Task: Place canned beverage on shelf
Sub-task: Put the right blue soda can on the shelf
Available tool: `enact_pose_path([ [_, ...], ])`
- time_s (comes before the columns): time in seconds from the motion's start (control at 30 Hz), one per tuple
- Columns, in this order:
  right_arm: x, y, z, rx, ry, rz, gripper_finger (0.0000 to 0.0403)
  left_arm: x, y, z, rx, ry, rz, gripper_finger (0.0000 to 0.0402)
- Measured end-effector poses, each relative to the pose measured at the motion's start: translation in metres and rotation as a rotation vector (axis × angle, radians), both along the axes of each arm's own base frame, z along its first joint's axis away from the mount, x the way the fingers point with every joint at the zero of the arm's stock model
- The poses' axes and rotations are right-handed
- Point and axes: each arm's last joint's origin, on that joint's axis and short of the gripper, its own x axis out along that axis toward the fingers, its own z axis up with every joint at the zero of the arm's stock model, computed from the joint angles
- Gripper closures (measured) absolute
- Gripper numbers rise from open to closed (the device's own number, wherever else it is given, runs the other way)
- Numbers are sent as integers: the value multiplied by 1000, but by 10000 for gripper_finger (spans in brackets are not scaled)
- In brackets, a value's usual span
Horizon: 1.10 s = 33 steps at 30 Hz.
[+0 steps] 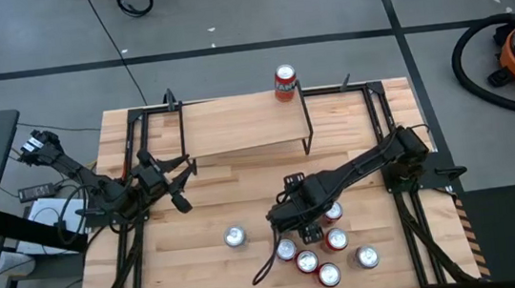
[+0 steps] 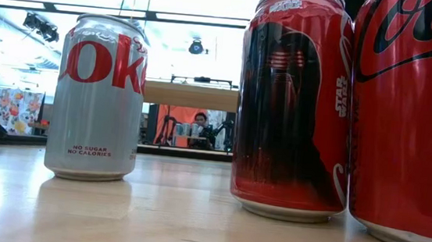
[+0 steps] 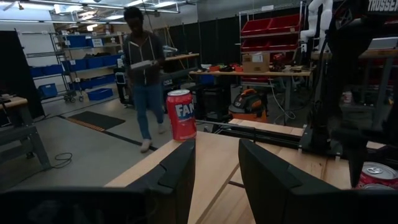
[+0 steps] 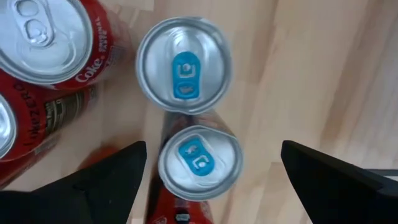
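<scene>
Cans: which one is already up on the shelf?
The red Fanta can, alone at the shelf's back edge. All the other cans stand on the table.

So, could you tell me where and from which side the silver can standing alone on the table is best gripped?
The silver can stands upright and apart from the red cluster, with bare tabletop all round. Probably best to come straight down and close the fingers across its round wall just under the rim. The right gripper is open above the cluster; the left gripper waits by the shelf.

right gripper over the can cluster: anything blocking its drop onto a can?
Nothing visible. The right gripper hangs open straight above two blue-tabbed cans, fingers clear on both sides. Red Coke cans crowd one side closely.
</scene>
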Motion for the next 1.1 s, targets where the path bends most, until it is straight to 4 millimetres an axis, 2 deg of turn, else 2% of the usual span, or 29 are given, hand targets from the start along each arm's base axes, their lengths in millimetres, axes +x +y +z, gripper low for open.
enact_pose_path([
  [0.8,-2,-5,-52,12,59,4,20,0,0,0,0,0,0,269],
  [1.1,-2,-13,-69,32,75,-4,43,0,0,0,1,1,0,269],
])
